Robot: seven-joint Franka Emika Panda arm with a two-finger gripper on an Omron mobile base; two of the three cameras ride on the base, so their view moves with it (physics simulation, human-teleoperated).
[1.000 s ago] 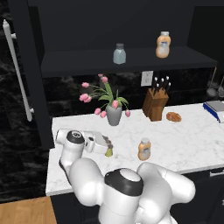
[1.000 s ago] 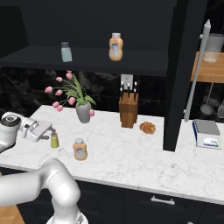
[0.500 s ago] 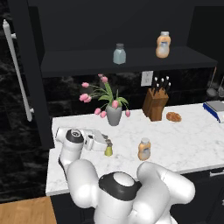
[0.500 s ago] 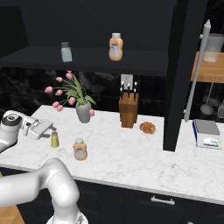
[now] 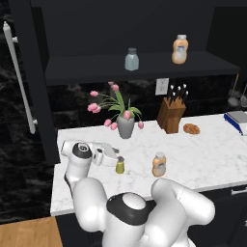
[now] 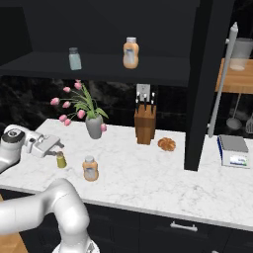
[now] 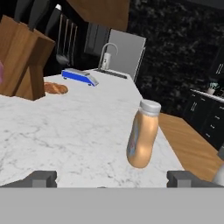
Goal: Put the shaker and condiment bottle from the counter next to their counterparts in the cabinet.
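Fingers released, spread wide, nothing between them, lying low and roughly level over the bench at its left end.

L to R in the left base view:
- Shaker: upright on the bench just ahead of the fingertips; can't tell if touching.
- Vase of tulips: behind the fingers and a bit right, near the back wall.
- Condiment bottle: upright, beyond the shaker, further right of the fingers; apart from it.
- Knife block w/ a pastry beside it: well right and back.
- Above, on the cabinet shelf: counterparts, i.e. pale shaker and orange bottle, high above the fingers.

Hand view: bottle sits between the two tips but well ahead; shaker not seen there, prob. too close or too low.

Step, as I judge it: lining up on the shaker for a side grab.

Risks:
- Shaker is small and light; a tip pushing fwd off-centre could tip it or shove it into the bottle.
- Closing too high = cap-only pinch, could slip on the lift.
- Fingers this low may scrape the bench.
- Lifting up to the shelf: wrist swing could clip the tulips or the shelf edge, or knock the pale shaker when setting down beside it.
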